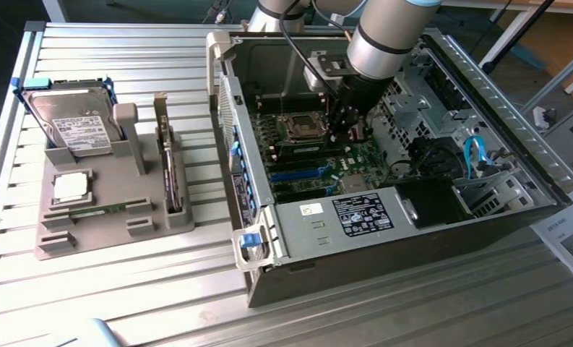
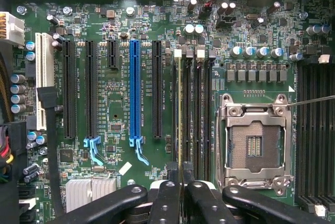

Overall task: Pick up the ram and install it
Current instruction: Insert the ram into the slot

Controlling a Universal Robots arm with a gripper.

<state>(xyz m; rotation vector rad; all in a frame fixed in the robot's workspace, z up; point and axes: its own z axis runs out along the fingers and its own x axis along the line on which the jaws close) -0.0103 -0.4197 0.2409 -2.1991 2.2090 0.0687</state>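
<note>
The tool clenches the ram edge-on beside the CPU socket; any tilt under pressure could jam or crack it.

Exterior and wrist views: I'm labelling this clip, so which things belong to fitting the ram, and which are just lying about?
In the job: gripper, ram between its fingers, memory slots, computer case.
Lying about: hard drive, processor chip, grey tray.

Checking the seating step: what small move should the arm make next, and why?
Probably ease straight down a little. The gripper holds the ram edge-on in its jaws, lined up along the white-clipped memory slot, beside the open processor socket; I cannot tell whether it is seated.
</note>
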